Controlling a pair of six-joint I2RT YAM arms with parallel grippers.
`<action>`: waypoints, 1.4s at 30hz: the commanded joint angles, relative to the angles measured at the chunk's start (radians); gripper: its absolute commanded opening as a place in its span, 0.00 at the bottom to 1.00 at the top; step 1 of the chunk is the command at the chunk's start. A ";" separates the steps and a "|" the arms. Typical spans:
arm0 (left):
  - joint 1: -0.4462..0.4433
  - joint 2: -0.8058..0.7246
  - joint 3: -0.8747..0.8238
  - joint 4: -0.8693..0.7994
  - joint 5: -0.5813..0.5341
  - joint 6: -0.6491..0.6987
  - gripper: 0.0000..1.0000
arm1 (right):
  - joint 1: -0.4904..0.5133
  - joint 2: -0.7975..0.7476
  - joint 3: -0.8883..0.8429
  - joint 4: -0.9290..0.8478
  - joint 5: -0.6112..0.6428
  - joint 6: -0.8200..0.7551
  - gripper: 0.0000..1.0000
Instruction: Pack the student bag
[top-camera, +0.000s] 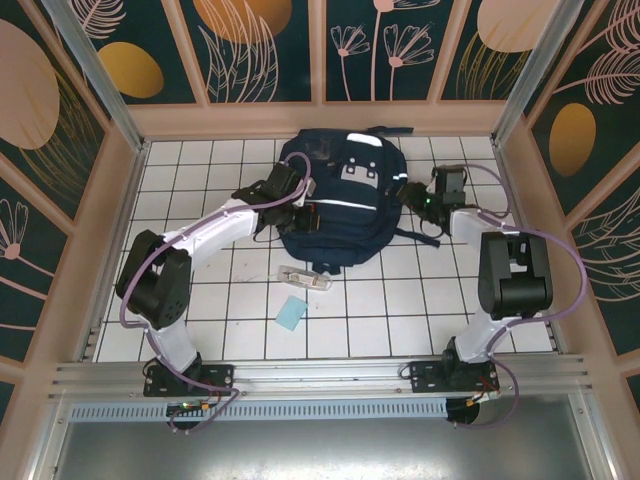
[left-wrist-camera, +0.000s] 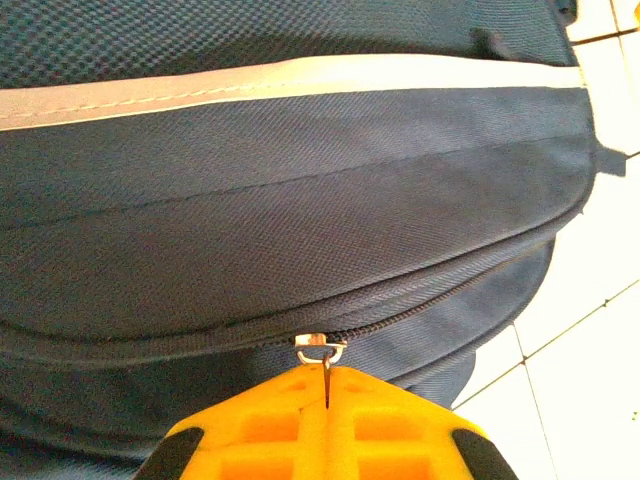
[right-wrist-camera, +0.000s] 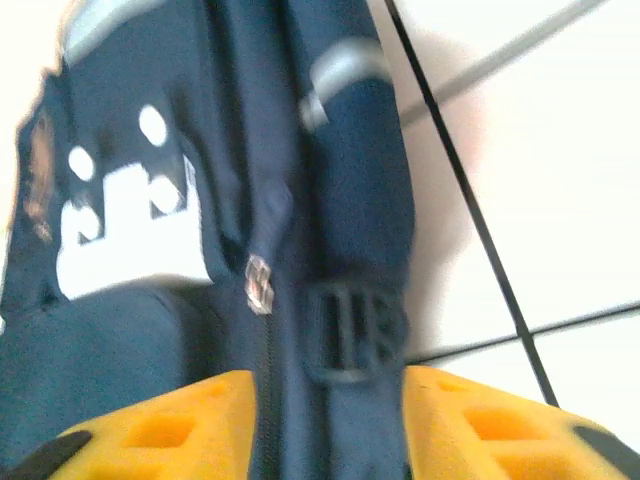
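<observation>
- Large navy-blue fabric backpack (left-wrist-camera: 300, 200) spans the frame, with 1 white reflective stripe (left-wrist-camera: 300, 80) near the top.
- Yellow left gripper (left-wrist-camera: 326, 385), fingers pressed together, pinches the small silver metal zipper pull (left-wrist-camera: 320, 350).
- White tiled table (left-wrist-camera: 590, 340) at right.

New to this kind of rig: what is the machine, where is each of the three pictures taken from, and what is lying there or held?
These are two robot arms bolted at the near edge of a white tiled table. The wide picture looks down from above and behind them. The other two come from cameras on the wrists, so the yellow blocks at the bottom are each arm's own fingers. A navy backpack lies at the far side, with a clear pencil case and a small light-blue piece nearer the arms. The left gripper is shut on the backpack's metal zip pull. The right gripper has its fingers either side of the backpack's edge by a buckle; it is not squeezing.
</observation>
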 joint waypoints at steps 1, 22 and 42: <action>-0.037 0.028 0.060 0.082 0.154 -0.090 0.00 | -0.003 -0.090 0.031 -0.087 0.012 -0.007 0.59; -0.082 0.108 0.181 0.251 0.288 -0.192 0.00 | 0.173 -0.286 -0.234 0.121 -0.179 0.476 0.72; -0.093 0.175 0.186 0.271 0.268 -0.210 0.00 | 0.224 -0.403 -0.275 -0.034 -0.167 0.510 0.77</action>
